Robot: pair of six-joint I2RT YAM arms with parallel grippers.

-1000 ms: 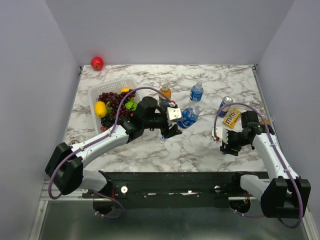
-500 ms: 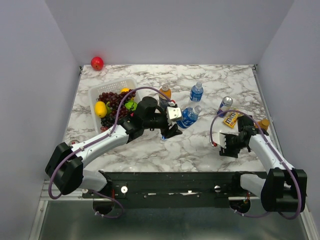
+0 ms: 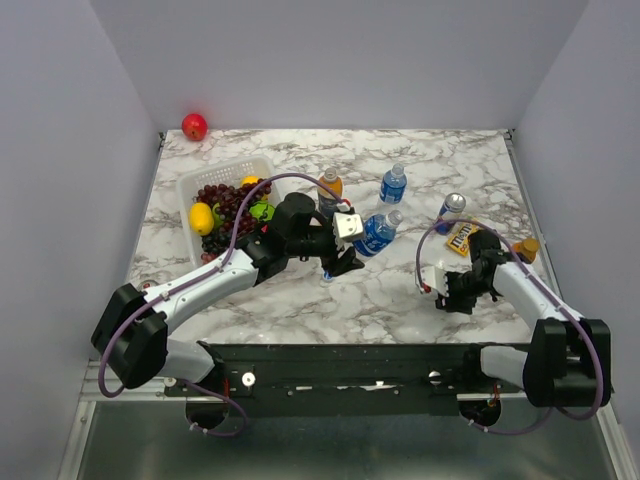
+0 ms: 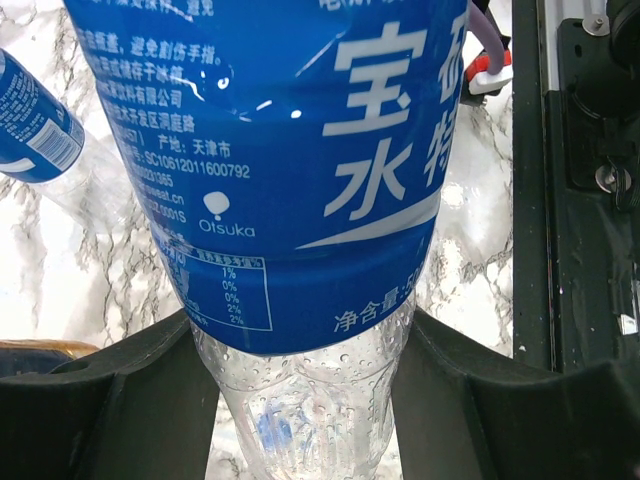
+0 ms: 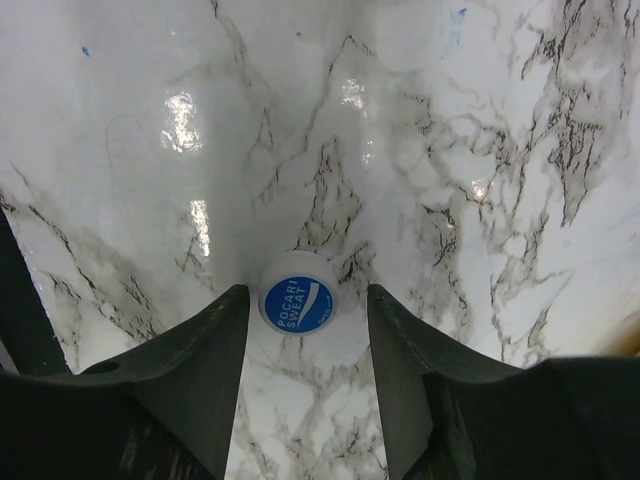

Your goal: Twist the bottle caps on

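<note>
Jaws of your right gripper (image 5: 306, 300) stand apart on both sides of a blue cap (image 5: 298, 293). The cap lies flat on the table (image 5: 450, 150), near the front, with a small gap on each side. The jaws have come closer together in the last second, so I think the pinch comes next.

A bit farther and to the left, your left gripper (image 4: 305, 400) squeezes a tilted clear bottle (image 4: 270, 150) with a blue label. It has not moved. Farther back stand a blue bottle (image 3: 393, 184) and an orange bottle (image 3: 329, 190).
</note>
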